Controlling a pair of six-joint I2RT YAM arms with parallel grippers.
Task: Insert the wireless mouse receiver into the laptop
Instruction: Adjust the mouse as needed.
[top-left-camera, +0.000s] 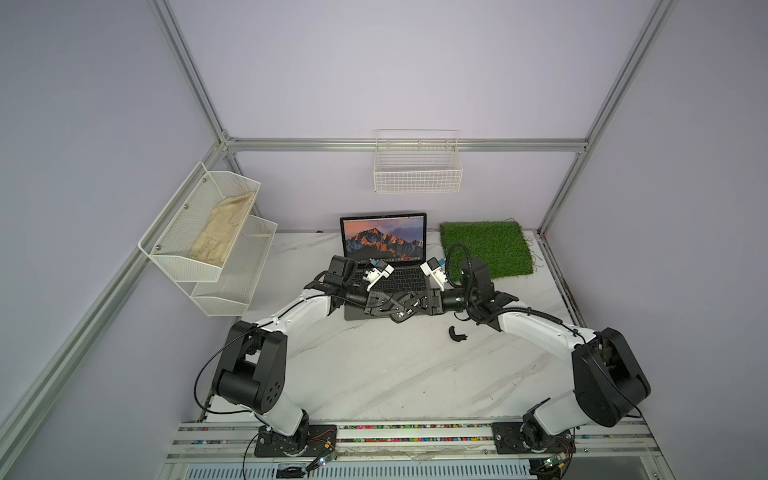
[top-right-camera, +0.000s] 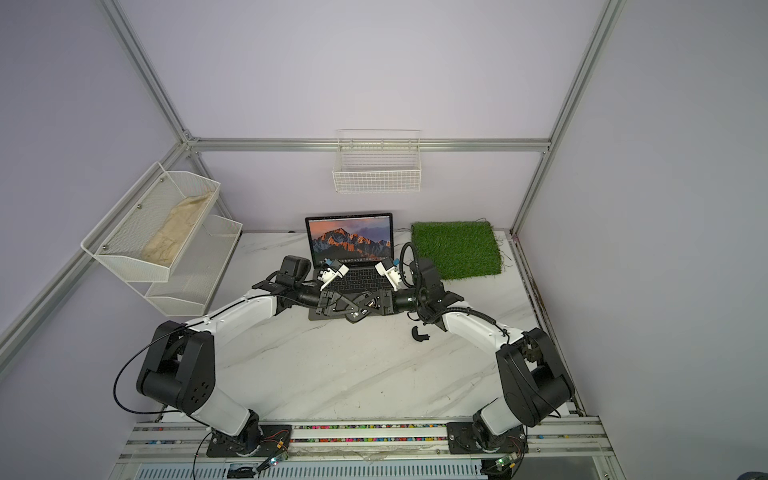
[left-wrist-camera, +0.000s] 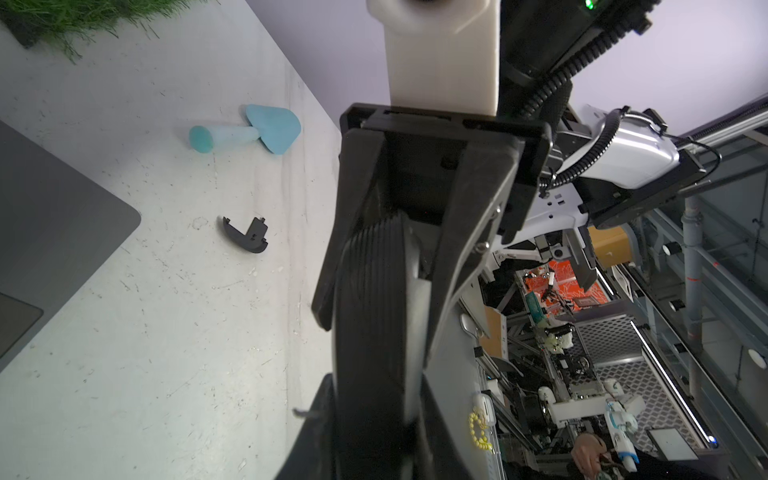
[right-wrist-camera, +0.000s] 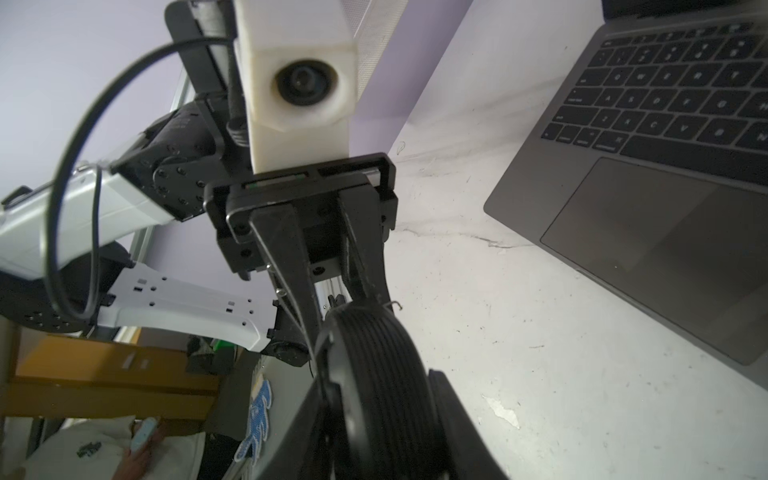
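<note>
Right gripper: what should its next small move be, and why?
Probably keep the right gripper closed on whatever the shut left gripper presents. The tips meet above the laptop's front edge, and the right fingers already hold the thing. The receiver itself is too small to see.

White marble-patterned table (top-left-camera: 374, 374) enclosed by lilac walls (top-left-camera: 374, 62) and an aluminium frame (top-left-camera: 407, 145). Above the table's far edge hangs a white wire basket (top-left-camera: 417, 174). A two-tier mesh shelf (top-left-camera: 232, 286) overhangs one side of the table, and a green turf mat (top-left-camera: 484, 249) lies at a far corner.
</note>
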